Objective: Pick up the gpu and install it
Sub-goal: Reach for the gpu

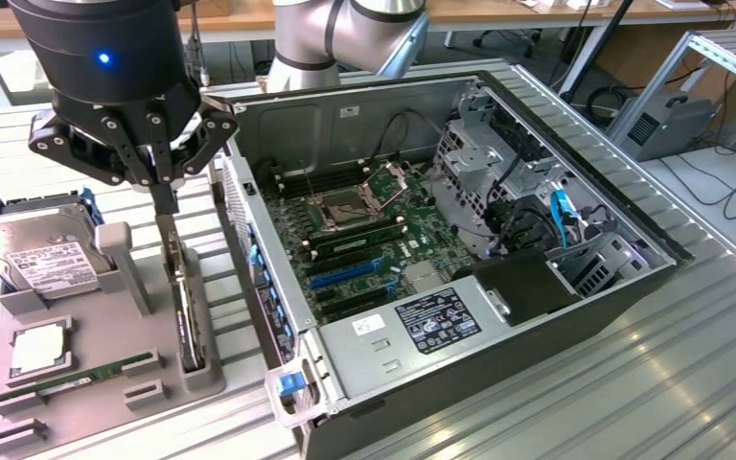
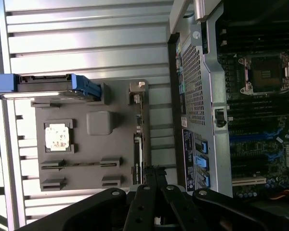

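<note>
The gpu [image 1: 187,307] [image 2: 138,156] stands on edge in a slot of the grey holder tray [image 1: 93,407] [image 2: 86,185], on the side nearest the open computer case [image 1: 342,110] [image 2: 202,72]. The gripper [image 1: 164,201] [image 2: 154,175] hangs directly over the card with its fingers pressed together; they do not pinch its top edge. On the same tray lie a RAM stick [image 1: 80,377] [image 2: 79,164], a CPU [image 1: 38,350] [image 2: 57,137] and a hard drive [image 1: 35,254] [image 2: 48,84].

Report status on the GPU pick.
End effector shut, well above grey plastic tray. Black-and-green GPU card on edge in tray slot, not gripped. No obstruction seen.
</note>
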`<state>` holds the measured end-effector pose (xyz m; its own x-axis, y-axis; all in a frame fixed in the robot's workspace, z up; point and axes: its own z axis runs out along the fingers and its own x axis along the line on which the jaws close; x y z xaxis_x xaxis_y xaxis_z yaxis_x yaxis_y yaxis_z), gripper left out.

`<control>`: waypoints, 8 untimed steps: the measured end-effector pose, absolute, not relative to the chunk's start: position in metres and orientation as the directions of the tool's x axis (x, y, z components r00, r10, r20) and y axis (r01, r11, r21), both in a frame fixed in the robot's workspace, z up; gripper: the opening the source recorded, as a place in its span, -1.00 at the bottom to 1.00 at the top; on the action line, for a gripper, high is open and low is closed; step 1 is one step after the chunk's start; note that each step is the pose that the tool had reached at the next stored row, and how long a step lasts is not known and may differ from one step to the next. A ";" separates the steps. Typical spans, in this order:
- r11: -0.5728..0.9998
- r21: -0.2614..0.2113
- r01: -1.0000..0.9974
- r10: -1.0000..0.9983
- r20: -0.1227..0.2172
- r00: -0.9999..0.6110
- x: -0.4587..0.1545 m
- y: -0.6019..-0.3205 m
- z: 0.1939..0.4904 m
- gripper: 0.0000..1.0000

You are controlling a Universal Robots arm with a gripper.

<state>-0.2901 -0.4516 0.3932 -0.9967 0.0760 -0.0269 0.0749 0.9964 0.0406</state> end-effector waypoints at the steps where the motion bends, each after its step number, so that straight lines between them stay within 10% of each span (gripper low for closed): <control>1: 0.996 0.041 0.075 0.076 -0.027 -0.997 -0.290 -0.451 0.393 -0.79; 8: 0.996 0.040 0.075 0.076 -0.027 -0.997 -0.290 -0.451 0.393 -0.79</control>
<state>-0.2902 -0.4512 0.3933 -0.9967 0.0762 -0.0268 0.0751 0.9964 0.0403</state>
